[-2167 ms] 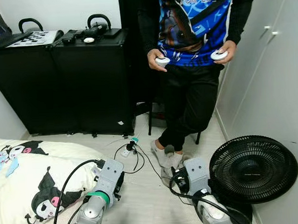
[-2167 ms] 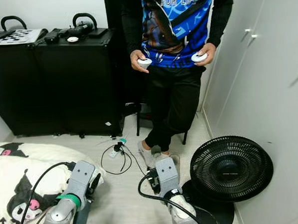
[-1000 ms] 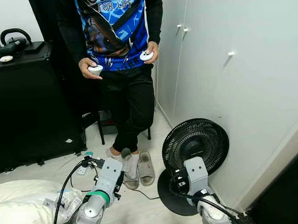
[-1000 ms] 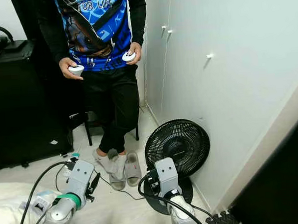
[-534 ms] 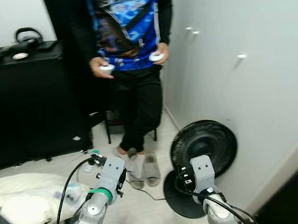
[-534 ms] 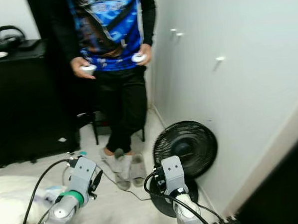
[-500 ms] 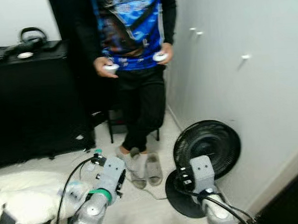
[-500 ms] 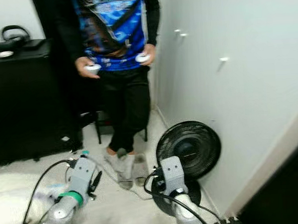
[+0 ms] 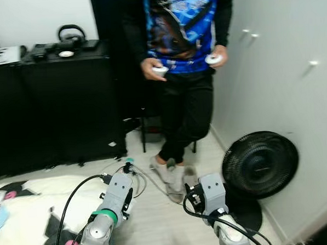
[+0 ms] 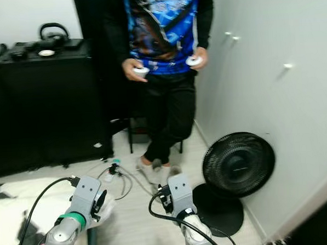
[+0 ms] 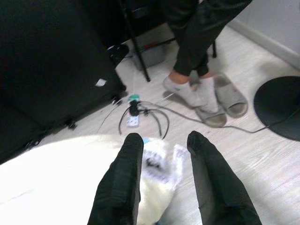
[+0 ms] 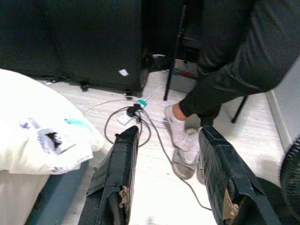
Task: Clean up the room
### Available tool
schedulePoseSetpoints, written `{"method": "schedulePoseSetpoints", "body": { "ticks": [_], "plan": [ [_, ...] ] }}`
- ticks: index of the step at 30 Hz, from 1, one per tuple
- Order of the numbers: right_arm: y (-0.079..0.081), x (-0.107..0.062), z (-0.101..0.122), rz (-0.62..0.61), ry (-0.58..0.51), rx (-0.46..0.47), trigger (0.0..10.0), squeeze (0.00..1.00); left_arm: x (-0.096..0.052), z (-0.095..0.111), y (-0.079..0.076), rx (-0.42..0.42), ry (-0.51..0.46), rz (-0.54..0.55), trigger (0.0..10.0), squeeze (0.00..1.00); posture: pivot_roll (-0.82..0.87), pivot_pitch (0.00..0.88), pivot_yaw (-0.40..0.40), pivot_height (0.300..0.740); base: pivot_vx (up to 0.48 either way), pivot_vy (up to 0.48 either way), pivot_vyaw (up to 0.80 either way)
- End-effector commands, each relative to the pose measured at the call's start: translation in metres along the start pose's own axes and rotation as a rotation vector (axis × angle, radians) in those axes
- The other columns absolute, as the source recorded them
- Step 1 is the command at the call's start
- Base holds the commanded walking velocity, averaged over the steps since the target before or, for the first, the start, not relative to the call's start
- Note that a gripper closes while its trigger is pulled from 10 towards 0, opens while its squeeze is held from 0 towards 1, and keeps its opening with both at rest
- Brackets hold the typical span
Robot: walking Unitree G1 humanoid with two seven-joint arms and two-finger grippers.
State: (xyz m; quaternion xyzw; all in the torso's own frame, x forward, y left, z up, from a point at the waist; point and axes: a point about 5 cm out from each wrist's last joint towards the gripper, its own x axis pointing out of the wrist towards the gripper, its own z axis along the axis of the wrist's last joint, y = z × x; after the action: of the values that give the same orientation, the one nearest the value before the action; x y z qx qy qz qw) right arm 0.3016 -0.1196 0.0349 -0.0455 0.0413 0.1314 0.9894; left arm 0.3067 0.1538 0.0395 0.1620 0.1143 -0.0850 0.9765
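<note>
Landmark: the standing fan (image 9: 260,164) by the white wardrobe (image 9: 293,93).

Both pincers are empty w/ fingers spread apart. Left pincer (image 11: 161,140) is held low over the floor, well to the far side of the fan, above the corner of the white bedding (image 11: 56,178). Right pincer (image 12: 171,136) is low too, nearer the fan, aimed at the floor patch between fan base and bedding.

Things on the floor, judged as the clean-up targets:
- grey slippers (image 11: 220,105), just beside the fan's round base, at the feet of a person (image 9: 185,72) who stands holding two white controllers. One slipper seems to be under a socked foot; can't tell for sure.
- white power strip w/ tangled cables (image 11: 140,115), further from the fan than the slippers, near the foot of the black cabinet (image 9: 58,106).
- a printed plastic wrapper or bag (image 12: 51,140) at the bedding's corner, far side from the fan.

Headphones (image 9: 71,34) and small items sit on the cabinet top, well away from the fan.

Step in hand, as I judge it: scouting/approach, nothing picked up, no target committed to. The views are a bit blurred, so prob. walking or turning.

Next move calls for: settle the stance, choose one item (the wrapper sits closest to the left pincer), bend lower, bring the spread fingers around it. Mind the cable that runs across the floor towards the fan base (image 11: 281,105), and the person's feet.
</note>
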Motion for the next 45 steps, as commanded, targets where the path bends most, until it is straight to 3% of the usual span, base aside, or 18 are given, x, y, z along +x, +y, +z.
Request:
{"method": "schedulePoseSetpoints", "body": {
  "ticks": [1,23,45],
  "plan": [
    [-0.0031,-0.0034,-0.0056,-0.015,0.025,0.005,10.0,0.0,-0.0014,-0.0026,-0.0047,0.013,0.003,-0.02,10.0,0.0,-0.09,0.0,0.066,0.74,0.0,-0.27,0.0],
    [-0.0019,-0.0051,-0.0074,-0.02,0.028,0.009,10.0,0.0,-0.0022,-0.0026,-0.0042,0.019,-0.002,-0.025,10.0,0.0,-0.09,0.0,0.074,0.74,0.0,-0.091,0.0],
    [-0.0014,-0.006,-0.008,-0.021,0.027,0.01,10.0,0.0,-0.0026,-0.0024,-0.0057,0.019,-0.003,-0.026,10.0,0.0,-0.09,0.0,0.073,0.74,0.264,-0.321,0.0]
  ]
}}
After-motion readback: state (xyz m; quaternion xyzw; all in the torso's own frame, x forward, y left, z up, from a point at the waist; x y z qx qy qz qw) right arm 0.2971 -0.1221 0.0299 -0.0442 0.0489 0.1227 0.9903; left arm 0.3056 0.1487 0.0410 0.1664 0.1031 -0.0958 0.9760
